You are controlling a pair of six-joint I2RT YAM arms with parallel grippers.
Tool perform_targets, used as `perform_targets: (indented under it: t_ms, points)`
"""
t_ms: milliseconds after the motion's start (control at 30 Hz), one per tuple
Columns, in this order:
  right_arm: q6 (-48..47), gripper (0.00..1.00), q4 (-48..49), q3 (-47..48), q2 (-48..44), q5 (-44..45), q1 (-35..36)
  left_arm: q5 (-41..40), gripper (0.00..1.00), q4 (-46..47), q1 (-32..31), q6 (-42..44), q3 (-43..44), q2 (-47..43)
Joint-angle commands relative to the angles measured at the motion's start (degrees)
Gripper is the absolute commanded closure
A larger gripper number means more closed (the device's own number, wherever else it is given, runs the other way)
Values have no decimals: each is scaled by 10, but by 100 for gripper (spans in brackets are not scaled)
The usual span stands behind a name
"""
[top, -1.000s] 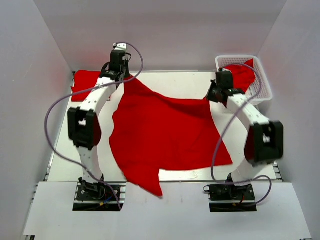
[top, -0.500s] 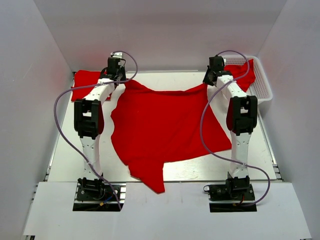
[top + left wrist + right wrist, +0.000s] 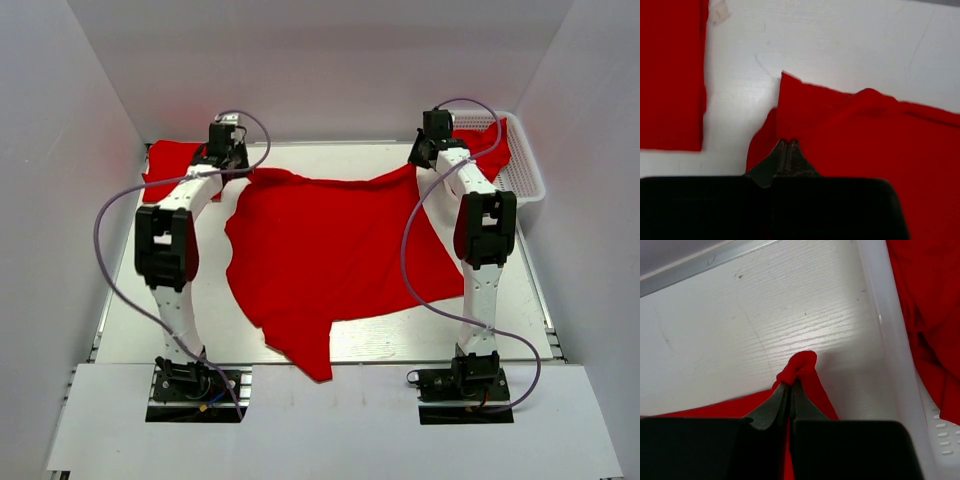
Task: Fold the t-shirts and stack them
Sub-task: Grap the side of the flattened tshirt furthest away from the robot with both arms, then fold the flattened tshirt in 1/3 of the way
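A red t-shirt (image 3: 330, 250) lies spread over the middle of the table, its far edge stretched between both grippers and its near tip hanging over the front edge. My left gripper (image 3: 243, 172) is shut on its far left corner (image 3: 790, 107). My right gripper (image 3: 417, 163) is shut on its far right corner (image 3: 799, 365). A folded red t-shirt (image 3: 165, 165) lies at the far left; it also shows in the left wrist view (image 3: 670, 75). More red t-shirts (image 3: 492, 145) fill the basket, as the right wrist view (image 3: 927, 315) shows too.
A white mesh basket (image 3: 528, 170) stands at the far right corner, its wall (image 3: 890, 335) close to my right gripper. White walls enclose the table on three sides. Purple cables loop from both arms.
The right gripper has carried its end of the t-shirt's far edge toward the back of the table and pulled it taut; the shirt now lies flatter and wider, and the left gripper has shifted a little left.
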Motion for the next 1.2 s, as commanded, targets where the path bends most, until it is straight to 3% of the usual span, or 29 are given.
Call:
perform_targets:
  t_ms: [0, 433, 700, 1167]
  points:
    - [-14, 100, -8, 11, -27, -19, -4, -7, 100, -4, -7, -47, -70, -120]
    - [-58, 100, -76, -15, -83, -11, -5, 69, 100, -59, -12, -124, -321, -400]
    - [-52, 100, -118, -67, -130, -4, -5, 87, 100, -120, -12, -124, -410, -508]
    - [-49, 100, -178, -124, -167, 16, -7, 144, 100, -197, -17, -158, -496, -620]
